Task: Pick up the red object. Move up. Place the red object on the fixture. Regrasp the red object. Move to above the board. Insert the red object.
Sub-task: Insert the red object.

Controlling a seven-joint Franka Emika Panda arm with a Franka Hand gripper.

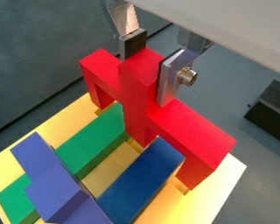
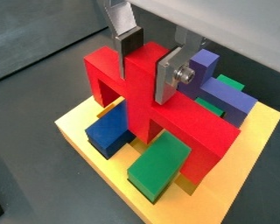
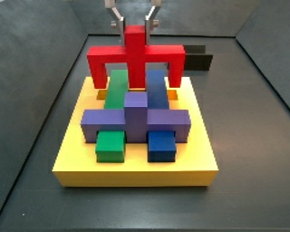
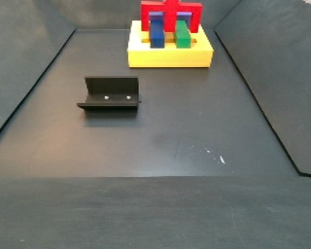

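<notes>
The tool (image 1: 154,54) is right over the big thick yellow square board (image 3: 135,168). Its two flat silver fingers (image 2: 167,77) squeeze the middle stem of the bright red blocky piece (image 1: 143,92). In both wrist views one finger sits on each side of the stem, so the tool is holding the red piece tight. The tool reaches in from above, and the red piece hangs under it.

The red piece is held upright just above the board. In a side view its crossbar (image 3: 137,53) runs across, with two legs going down toward the board. The legs go down beside a green block (image 3: 117,86) and a blue block (image 3: 158,86). The stem sits between these two blocks. The red piece is not yet pushed all the way down.

A purple cross-shaped block (image 3: 137,120) lies on the board, in front of the red piece.

The small black open-topped fixture (image 4: 110,94) stands on the dark floor (image 4: 158,136), well apart from the board.
</notes>
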